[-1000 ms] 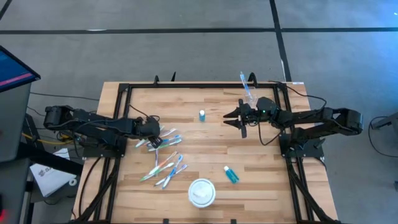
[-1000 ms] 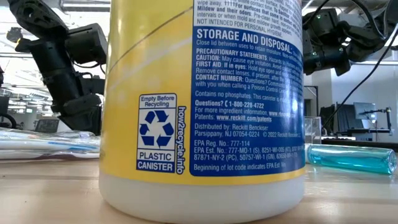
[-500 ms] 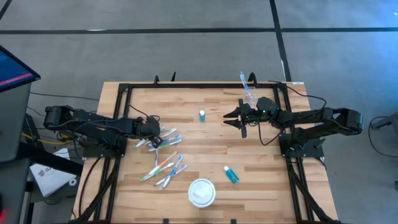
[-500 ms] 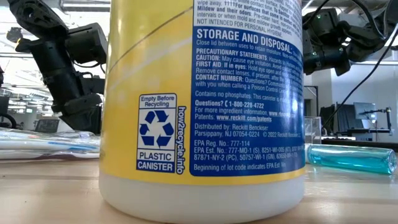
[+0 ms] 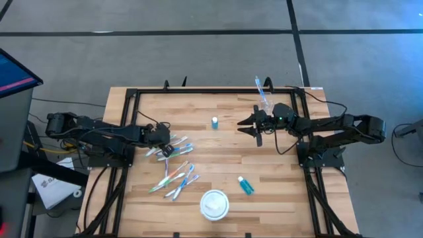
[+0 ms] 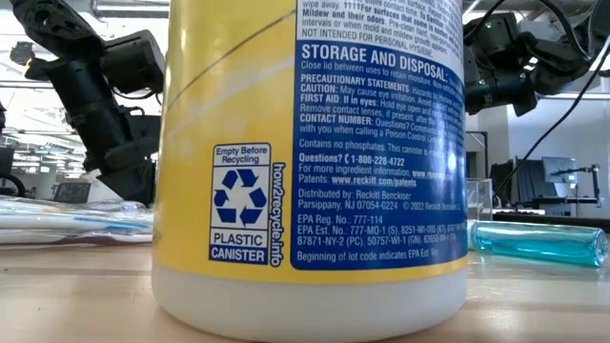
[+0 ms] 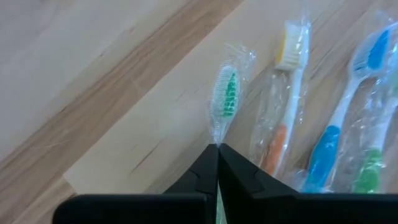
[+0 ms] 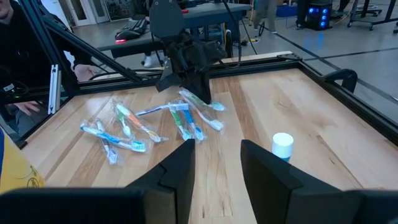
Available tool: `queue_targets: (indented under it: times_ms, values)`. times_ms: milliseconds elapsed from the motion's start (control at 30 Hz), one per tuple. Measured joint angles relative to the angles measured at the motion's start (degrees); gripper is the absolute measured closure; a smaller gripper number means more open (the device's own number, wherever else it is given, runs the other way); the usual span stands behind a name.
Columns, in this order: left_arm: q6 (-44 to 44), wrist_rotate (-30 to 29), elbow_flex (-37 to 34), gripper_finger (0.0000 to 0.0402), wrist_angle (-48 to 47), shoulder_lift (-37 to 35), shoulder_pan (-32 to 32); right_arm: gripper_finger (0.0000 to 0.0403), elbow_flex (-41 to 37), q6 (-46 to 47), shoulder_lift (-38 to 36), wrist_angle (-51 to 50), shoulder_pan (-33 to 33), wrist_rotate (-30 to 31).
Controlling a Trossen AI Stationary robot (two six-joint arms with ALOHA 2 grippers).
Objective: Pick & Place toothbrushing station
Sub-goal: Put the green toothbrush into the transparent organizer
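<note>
Left claw [image 5: 163,149] closed low at table, right claw [image 5: 246,124] parted, raised mid-table

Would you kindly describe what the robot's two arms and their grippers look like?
Both arms are dark, nearly black, built of chunky jointed segments with thin black cables looping alongside. The left gripper has two flat, angular black fingers tapering to points. The right gripper has the same broad, matte-black wedge-shaped fingers. No markings are visible.

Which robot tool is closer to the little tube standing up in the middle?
The right tool is closer, just beside the upright tube. The left tool sits farther off, shut on a wrapped toothbrush.
</note>
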Motion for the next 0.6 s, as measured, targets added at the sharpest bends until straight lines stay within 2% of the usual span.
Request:
queue_targets:
  times_ms: [267, 600]
  values:
    - [0.3, -0.1, 0.0, 0.0401, 1.3, -4.5, 0.0, 0.0283, 0.0, 0.0, 0.0, 0.0, 0.0, 0.0]
    - [4.0, -0.3, 0.0, 0.0401, 11.6, -10.6, -1.7, 0.0283, 0.0, 0.0, 0.0, 0.0, 0.0, 0.0]
